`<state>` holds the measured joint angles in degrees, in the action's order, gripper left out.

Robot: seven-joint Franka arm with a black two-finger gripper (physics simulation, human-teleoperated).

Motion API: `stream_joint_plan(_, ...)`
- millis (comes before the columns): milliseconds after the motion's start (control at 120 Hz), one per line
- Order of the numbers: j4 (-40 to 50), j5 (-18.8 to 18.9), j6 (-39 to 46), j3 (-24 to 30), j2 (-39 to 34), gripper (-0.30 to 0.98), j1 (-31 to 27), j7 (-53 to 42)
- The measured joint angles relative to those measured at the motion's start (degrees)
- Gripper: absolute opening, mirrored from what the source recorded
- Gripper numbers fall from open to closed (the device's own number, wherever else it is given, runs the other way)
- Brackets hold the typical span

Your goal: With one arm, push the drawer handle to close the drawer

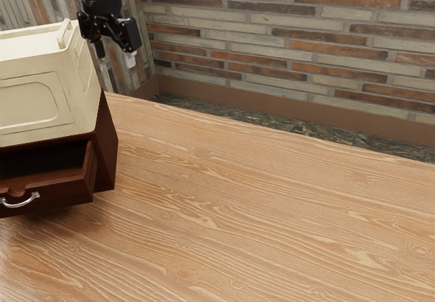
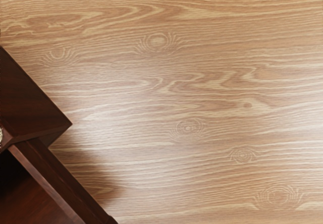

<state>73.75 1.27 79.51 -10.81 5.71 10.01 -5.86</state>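
My gripper (image 1: 115, 54) is up at the exterior view's upper left, beyond the cabinet and above its top, with its two fingertips apart and nothing between them. The dark red wooden cabinet (image 1: 107, 142) stands at the exterior view's left edge, cut off by the frame. Its drawer (image 1: 51, 194) is pulled out, and a curved silver handle (image 1: 19, 200) sits on the front, well away from my gripper. In the wrist view, a corner of the cabinet (image 2: 30, 100) and the side of the open drawer (image 2: 58, 181) appear; the drawer's inside is dark.
A cream box (image 1: 41, 98) with a raised rim rests on top of the cabinet, close to my gripper. The wood-grain table (image 1: 272, 213) extends toward the exterior view's right. A brick wall (image 1: 292, 37) rises behind it.
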Motion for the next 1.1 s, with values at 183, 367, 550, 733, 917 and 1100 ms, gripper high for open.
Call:
stream_joint_plan(183,3.1,0.0,1.5,0.8,-2.3,0.69,-0.3,-0.1)
stream_joint_plan(367,26.8,0.9,3.0,2.6,-21.7,0.69,0.5,1.3)
stream_joint_plan(550,50.2,1.0,4.2,2.7,-41.7,0.5,-0.2,6.2)
stream_joint_plan(733,62.8,0.9,3.8,4.2,-54.5,0.14,-0.5,18.5)
stream_joint_plan(917,70.5,4.2,3.9,4.1,-63.6,-0.02,-1.2,32.1)
stream_joint_plan(1100,75.0,15.3,7.3,-15.8,-64.9,-0.07,8.9,43.1)
